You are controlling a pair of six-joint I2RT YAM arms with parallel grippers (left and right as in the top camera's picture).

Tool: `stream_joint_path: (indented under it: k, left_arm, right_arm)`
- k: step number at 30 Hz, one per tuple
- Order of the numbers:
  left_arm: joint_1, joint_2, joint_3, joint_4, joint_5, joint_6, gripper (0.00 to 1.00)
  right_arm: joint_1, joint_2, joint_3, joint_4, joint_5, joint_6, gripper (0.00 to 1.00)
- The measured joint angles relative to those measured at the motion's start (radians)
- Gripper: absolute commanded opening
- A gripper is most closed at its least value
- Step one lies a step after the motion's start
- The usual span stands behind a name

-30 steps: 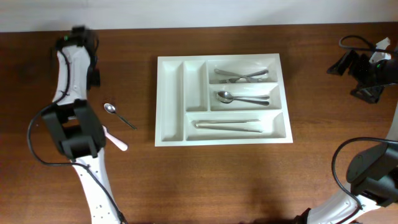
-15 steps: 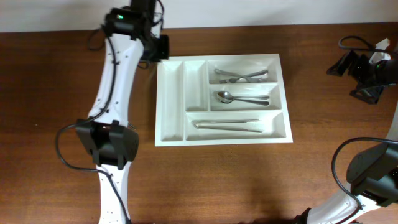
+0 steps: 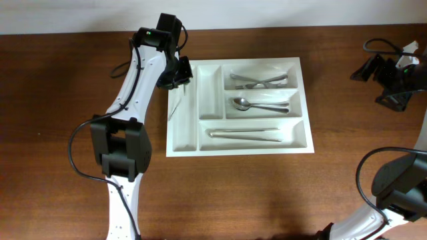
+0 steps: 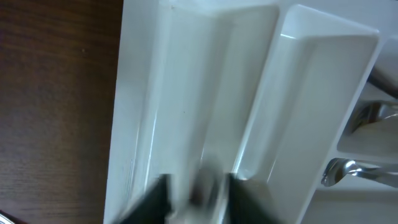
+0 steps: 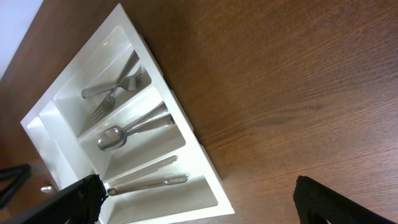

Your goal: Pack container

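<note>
1. Since a second ago, the left arm has swung from low over the left of the table to the container's far-left corner. The right arm and the cutlery already packed have not moved.
2. We see the left end effector [image 3: 180, 79] hanging over the container [image 3: 240, 152], which lies flat on the table [image 3: 80, 200]. The outermost narrow compartment is directly beneath it, and the other four compartments are to its right.
3. In the wrist view its fingers [image 4: 148, 200] stand a little apart, with a blurred pale thing [image 4: 205, 185] between them. From overhead a thin streak [image 3: 174, 103] runs down from it. We cannot tell whether the fingers grip this piece or have let it go.
4. The right end effector [image 3: 390, 77] is spread wide and holds nothing. It is well apart from the container, which lies off to its left.
5. We judge that the step in hand is dropping one more piece into the narrow compartment below the left end effector. The forks [image 3: 259, 81], the spoon [image 3: 257, 105] and the long utensils [image 3: 243, 135] already fill the three compartments further right.
6. Next, the fingers need to open fully, and the arm needs to lift straight up clear of the container's wall before going for another piece.
</note>
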Motion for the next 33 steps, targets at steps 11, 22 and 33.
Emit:
stream_joint_path:
  k: [11,22,33]
  left_arm:
    - [0.090,-0.007,0.229,-0.240,-0.077,0.070,0.97]
    - [0.292,-0.051,0.212,-0.350,-0.308,0.244,1.00]
    - [0.602,-0.049,-0.184,-0.083,0.177,0.673,1.00]
  right_arm:
    - [0.000,0.000,0.000,0.000,0.000,0.000,0.99]
    - [0.000,0.000,0.000,0.000,0.000,0.000,0.99]
    - [0.000,0.001,-0.001,-0.016,0.000,0.000,0.99]
